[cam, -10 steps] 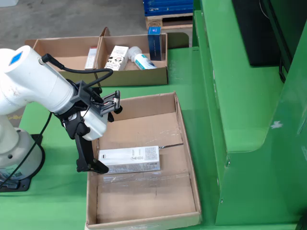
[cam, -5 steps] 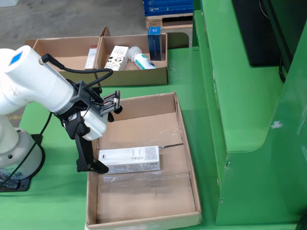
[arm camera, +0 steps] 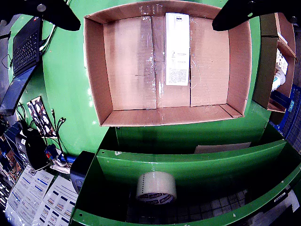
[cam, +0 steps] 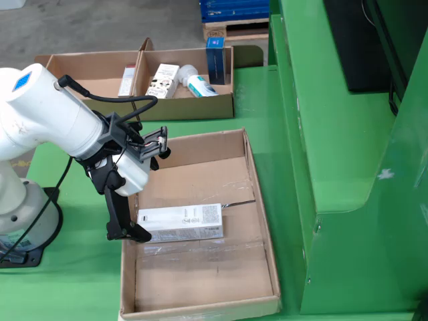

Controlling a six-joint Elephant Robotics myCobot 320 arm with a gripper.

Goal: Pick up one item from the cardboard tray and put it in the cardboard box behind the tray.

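Observation:
A long white carton [cam: 180, 223] lies flat on the floor of the cardboard tray [cam: 264, 221]. In the wrist view the white carton [arm camera: 177, 47] runs down from the top edge, inside the tray [arm camera: 94, 70]. My gripper [cam: 147, 190] hangs over the tray's left wall in the fixed view, with one black finger [cam: 127, 231] low beside the carton's left end. In the wrist view my gripper [arm camera: 146, 23] is open and holds nothing, its fingers spread wide in the two top corners. The cardboard box [cam: 184, 107] stands behind the tray.
The back box holds a patterned white carton [cam: 162, 80], a white bottle [cam: 197, 85], a blue box [cam: 215, 51] and another item [cam: 127, 79] in its left compartment. A green shelf unit [cam: 334, 134] borders the tray's right side, with a tape roll [arm camera: 156, 187] inside it.

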